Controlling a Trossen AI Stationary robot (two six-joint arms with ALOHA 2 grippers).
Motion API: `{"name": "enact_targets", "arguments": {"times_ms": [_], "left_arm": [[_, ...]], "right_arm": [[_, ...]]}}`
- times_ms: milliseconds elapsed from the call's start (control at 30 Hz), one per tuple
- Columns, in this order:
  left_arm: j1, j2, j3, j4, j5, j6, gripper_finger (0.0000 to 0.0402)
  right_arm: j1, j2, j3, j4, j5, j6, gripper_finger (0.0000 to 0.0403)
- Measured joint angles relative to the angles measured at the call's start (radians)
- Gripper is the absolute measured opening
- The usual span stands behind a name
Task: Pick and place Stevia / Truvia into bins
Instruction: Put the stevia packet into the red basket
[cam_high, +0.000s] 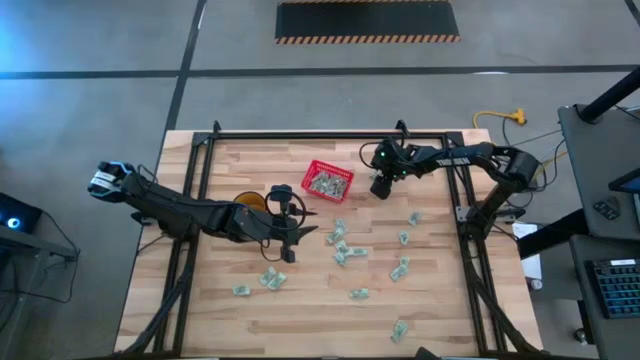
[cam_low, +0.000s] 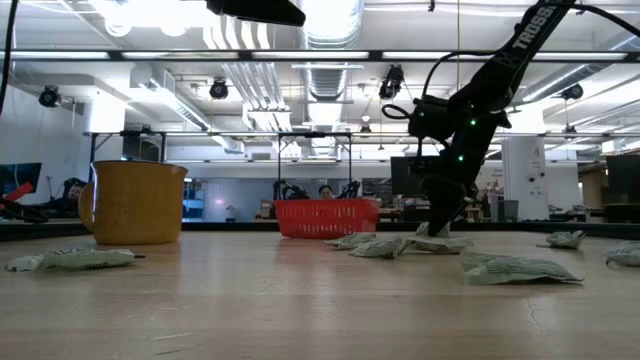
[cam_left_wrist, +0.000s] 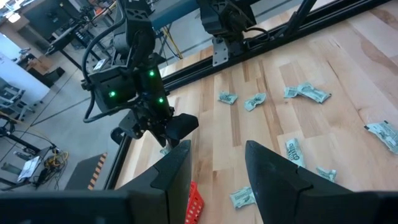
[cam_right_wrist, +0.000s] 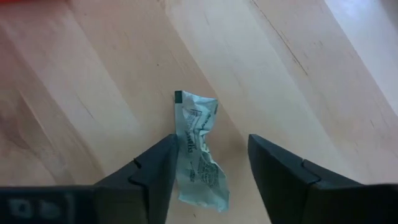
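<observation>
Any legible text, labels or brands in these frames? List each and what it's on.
"TROSS": white lettering on the right arm, cut off by the picture's top edge.
Sachet between the right gripper's open fingers: dark print, too blurred to read.
Other sachets: print too small to read.

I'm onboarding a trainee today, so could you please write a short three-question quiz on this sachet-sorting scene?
1. True or false: the red basket already holds sachets.
2. Which gripper has a crumpled sachet lying between its open fingers: A left, B right?
3. What stands on the table by the left gripper?

Key: 1 true. 2 B, the right gripper, beside the basket. 3 A yellow mug.
</observation>
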Motion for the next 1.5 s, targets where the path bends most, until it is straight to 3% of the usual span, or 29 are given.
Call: {"name": "enact_targets", "arguments": {"times_ms": [400,633,900,1067,1333,1500], "left_arm": [[0.000,0.000,-0.001,0.000,0.000,0.000,0.0135],[0.000,0.000,-0.001,0.000,0.000,0.000,0.0135],[0.000,0.000,-0.002,0.000,-0.001,0.000,0.0135],[0.000,0.000,-0.002,0.000,-0.001,0.000,0.0135],[0.000,0.000,-0.002,0.000,-0.001,0.000,0.0135],[0.000,0.000,-0.002,0.000,-0.001,0.000,0.0135]], "right_arm": [[0.000,-0.023,-0.005,-0.015,-0.040,-0.013,0.0063],[0.007,-0.098,-0.005,-0.012,-0.105,-0.001,0.0018],[0.063,-0.216,-0.003,0.020,-0.177,0.010,0.0009],[0.123,-0.270,-0.003,0.156,-0.186,0.023,0.0009],[0.212,-0.229,-0.002,0.401,-0.190,-0.002,0.0009],[0.218,-0.191,-0.001,0.435,-0.189,-0.016,0.0009]]}}
